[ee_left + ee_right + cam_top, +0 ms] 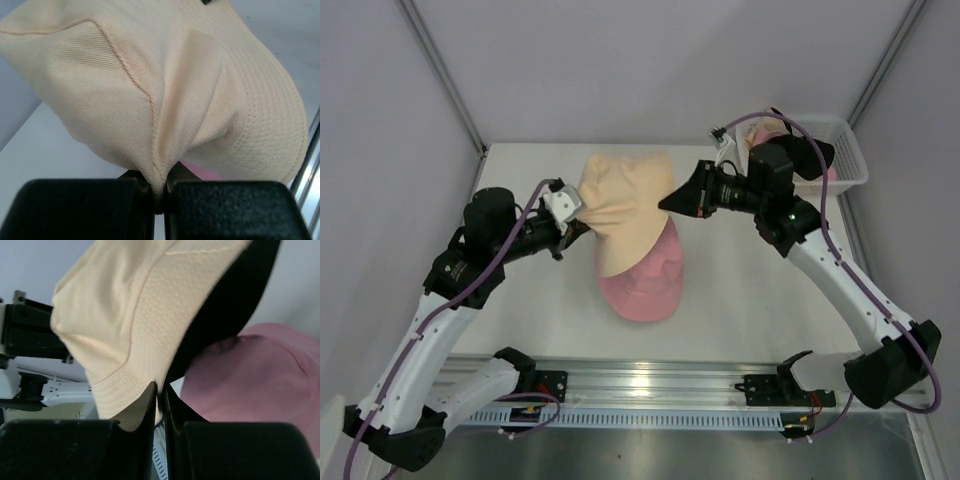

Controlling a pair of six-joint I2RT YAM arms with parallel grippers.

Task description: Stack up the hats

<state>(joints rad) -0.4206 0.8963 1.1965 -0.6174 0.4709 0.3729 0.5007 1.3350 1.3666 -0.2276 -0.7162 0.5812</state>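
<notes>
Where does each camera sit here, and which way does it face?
Top external: above and behind the bases, looking down on the table; both arms show.
Left wrist: on the left gripper, looking along its fingers at the pinched peach hat.
Right wrist: on the right gripper, looking past the hat's brim at the pink hat.
Shared: all three show the peach hat.

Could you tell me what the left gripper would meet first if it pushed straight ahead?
The peach hat that the left gripper pinches; beyond it, probably the right gripper, facing it.
</notes>
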